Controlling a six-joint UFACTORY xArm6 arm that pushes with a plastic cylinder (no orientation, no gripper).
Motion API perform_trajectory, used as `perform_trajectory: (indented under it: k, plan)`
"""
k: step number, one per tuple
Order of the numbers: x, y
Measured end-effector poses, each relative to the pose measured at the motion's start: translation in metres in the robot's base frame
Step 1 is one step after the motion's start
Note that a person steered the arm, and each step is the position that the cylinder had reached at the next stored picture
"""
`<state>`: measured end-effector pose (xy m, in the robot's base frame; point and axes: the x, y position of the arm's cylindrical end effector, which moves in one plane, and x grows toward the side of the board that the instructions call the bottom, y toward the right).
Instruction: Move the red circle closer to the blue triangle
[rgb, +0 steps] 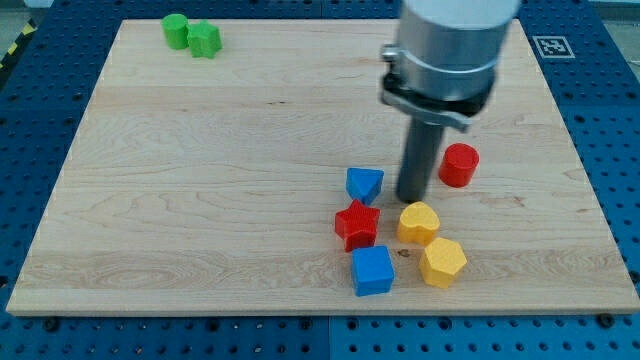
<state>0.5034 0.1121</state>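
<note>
The red circle (460, 165) lies on the wooden board (200, 200) right of centre. The blue triangle (364, 184) lies to its left, about a hundred pixels away. My tip (411, 199) stands on the board between them, closer to the red circle, just left of it and a little lower. It touches neither block that I can tell. The arm's grey body (450, 50) hangs above, hiding part of the board at the view's top.
A red star (357, 225) sits below the blue triangle, a blue cube (372, 270) below that. A yellow heart-like block (418, 222) and a yellow hexagon (442, 262) lie under my tip. Two green blocks (192, 35) sit at the top left.
</note>
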Motion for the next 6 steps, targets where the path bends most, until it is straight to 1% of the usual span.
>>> perform_trajectory:
  k: [1,2,4,5,6]
  plan:
    - [0.001,0.069]
    - [-0.005,0.111]
    - [-0.032,0.092]
    - [-0.051,0.092]
    - [-0.049,0.082]
